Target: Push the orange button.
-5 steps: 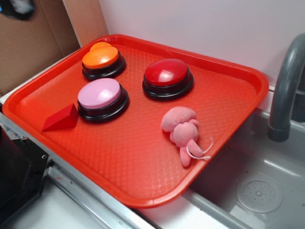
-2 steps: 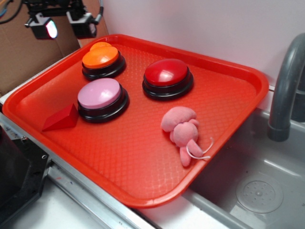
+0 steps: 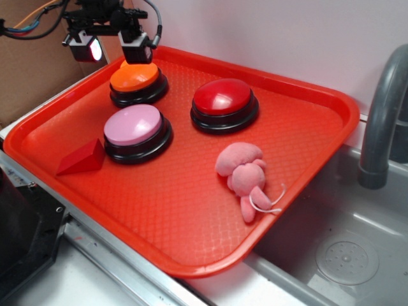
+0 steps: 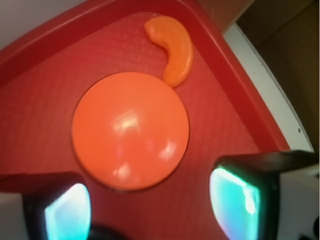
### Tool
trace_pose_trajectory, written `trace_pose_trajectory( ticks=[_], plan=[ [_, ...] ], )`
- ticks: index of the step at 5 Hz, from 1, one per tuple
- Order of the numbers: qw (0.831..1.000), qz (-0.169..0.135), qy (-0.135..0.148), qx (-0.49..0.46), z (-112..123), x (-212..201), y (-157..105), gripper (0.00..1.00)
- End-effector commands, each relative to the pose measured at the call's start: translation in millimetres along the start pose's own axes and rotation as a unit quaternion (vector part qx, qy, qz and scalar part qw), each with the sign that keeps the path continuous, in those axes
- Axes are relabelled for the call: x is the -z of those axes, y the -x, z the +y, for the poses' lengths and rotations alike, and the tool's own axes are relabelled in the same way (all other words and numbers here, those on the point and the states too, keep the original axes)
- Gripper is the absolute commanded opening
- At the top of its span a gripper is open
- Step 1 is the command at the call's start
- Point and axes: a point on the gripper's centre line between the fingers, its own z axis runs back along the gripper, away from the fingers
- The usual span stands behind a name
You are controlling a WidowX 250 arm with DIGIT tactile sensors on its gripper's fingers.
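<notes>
since a moment ago the gripper [image 3: 115, 48] has swung in from the upper left corner and now hangs over the back left part of the red tray [image 3: 319, 121], right above the orange button [image 3: 134, 77]. its jaws stand apart, one finger on each side, with nothing between them. from the wrist camera the button [image 4: 130, 130] fills the middle of the view, and both fingers [image 4: 60, 207] sit at the bottom edge, clear of the dome.

the orange button sits in the tray's far left corner on its black base. just behind it lies a small curved orange piece [image 4: 172, 47], almost touching the dome's rim. the pink button [image 3: 133, 125] is in front of it, the red button [image 3: 222, 97] off to the right. a red wedge [image 3: 83, 158] rests near the pink one, by the tray's left edge. a pink soft toy [image 3: 245, 173] lies near the right rim, beside the grey sink [image 3: 344, 255] and its tap [image 3: 382, 115].
</notes>
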Motion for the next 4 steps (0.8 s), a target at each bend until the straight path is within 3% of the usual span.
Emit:
trace_pose_trajectory(
  ticks=[1, 2, 3, 4],
  plan=[
    [0.998, -0.051, 0.035, 0.019, 11.0, -69.8, 5.4, 1.00],
    [0.998, -0.054, 0.032, 0.009, 20.2, -48.5, -6.2, 1.00],
    [0.999, -0.035, 0.003, -0.004, 21.8, -4.8, -18.1, 1.00],
    [0.999, -0.039, 0.012, -0.015, 25.5, -1.4, -18.1, 1.00]
  ],
)
